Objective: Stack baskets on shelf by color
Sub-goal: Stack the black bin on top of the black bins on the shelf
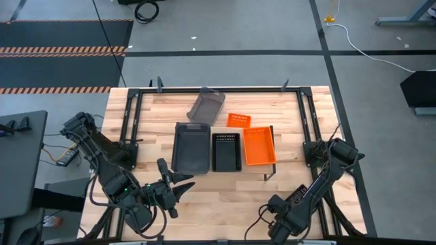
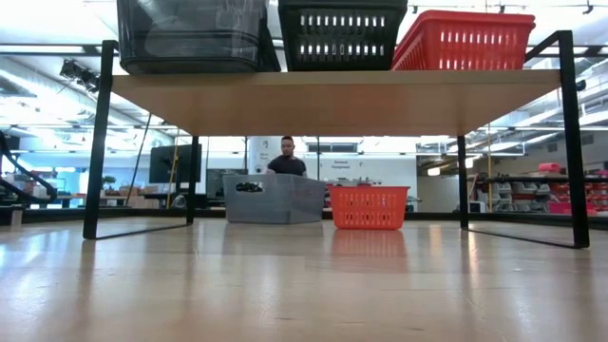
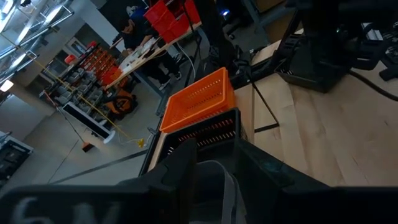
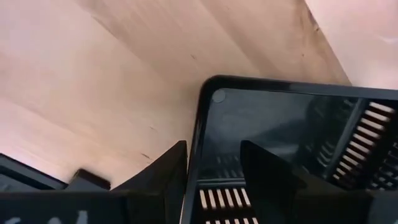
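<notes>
Grey solid plastic basket (image 1: 191, 148), black perforated basket (image 1: 226, 151) and orange perforated basket (image 1: 259, 145) are sitting on the light-wood shelf (image 2: 332, 100). A tilted grey basket (image 1: 206, 104) and a small orange basket (image 1: 238, 120) are waiting on the table (image 1: 157, 116). The left gripper (image 1: 178, 188) is hovering open. The right gripper (image 4: 214, 168) is straddling another black basket's rim (image 4: 273, 84), grip unclear.

Glossy plastic baskets (image 1: 225, 151), matt wood shelf (image 2: 332, 100)

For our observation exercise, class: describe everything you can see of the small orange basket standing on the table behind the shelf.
The small orange basket is rectangular and looks like bright plastic. Its walls are pierced by rows of slots below a plain rim. It stands upright, open side up, with nothing visible inside. It rests on the wooden table behind the shelf, beside a tilted grey basket and apart from it. No gripper touches it.
</notes>
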Robot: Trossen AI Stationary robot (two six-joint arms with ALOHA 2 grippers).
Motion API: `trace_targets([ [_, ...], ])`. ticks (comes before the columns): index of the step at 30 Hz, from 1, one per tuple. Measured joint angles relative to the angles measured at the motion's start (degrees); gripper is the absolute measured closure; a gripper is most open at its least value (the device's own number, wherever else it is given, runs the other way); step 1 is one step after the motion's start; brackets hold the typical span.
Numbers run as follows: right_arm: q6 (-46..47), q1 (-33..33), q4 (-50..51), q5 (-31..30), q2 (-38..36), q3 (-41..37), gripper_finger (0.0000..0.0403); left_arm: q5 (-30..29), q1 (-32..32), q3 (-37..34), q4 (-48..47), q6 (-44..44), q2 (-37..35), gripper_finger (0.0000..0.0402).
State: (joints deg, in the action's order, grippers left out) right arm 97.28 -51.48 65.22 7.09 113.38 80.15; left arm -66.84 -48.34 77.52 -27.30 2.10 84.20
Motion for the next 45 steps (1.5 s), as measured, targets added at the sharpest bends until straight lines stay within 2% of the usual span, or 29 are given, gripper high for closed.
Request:
trace_targets([
  [5, -2.2, 0.4, 0.1, 2.0, 0.0, 0.4, 0.0266, 0.0, 0.0, 0.0, 0.0, 0.0, 0.0, 0.0285],
  [12, -6.9, 1.7, -1.1, 2.2, 0.0, 1.1, 0.0384, 0.0, 0.0, 0.0, 0.0, 0.1, 0.0, 0.0285],
  [17, -8.9, 3.0, -5.3, 2.2, 0.0, 1.4, 0.0372, 0.0, 0.0, 0.0, 0.0, 0.1, 0.0, 0.0285],
  [21, -11.2, 3.8, -5.9, 0.6, 0.0, 4.7, 0.0386, 0.0, 0.0, 0.0, 0.0, 0.1, 0.0, 0.0285],
  [25, -16.4, 4.4, -6.2, -5.0, 0.0, 10.3, 0.0386, 0.0, 0.0, 0.0, 0.0, 0.1, 0.0, 0.0285],
  [32, -32.1, 6.4, -6.1, -16.9, -0.1, 20.1, 0.0381, 0.9, 0.2, 0.0, 3.5, -1.8, 0.0, 0.0285],
  [36, -41.8, 7.1, -5.6, -21.2, -0.1, 25.1, 0.0385, 9.7, 0.9, 0.0, 8.1, -4.6, 0.0, 0.0285],
  [42, -54.8, 7.2, -5.5, -23.9, -0.1, 32.1, 0.0384, 30.6, 2.8, 0.0, 12.0, -1.1, 0.1, 0.0285],
  [45, -61.0, 6.8, -5.5, -24.2, -0.1, 35.6, 0.0384, 35.8, 3.2, 0.0, 14.1, -1.0, 0.1, 0.0285],
])
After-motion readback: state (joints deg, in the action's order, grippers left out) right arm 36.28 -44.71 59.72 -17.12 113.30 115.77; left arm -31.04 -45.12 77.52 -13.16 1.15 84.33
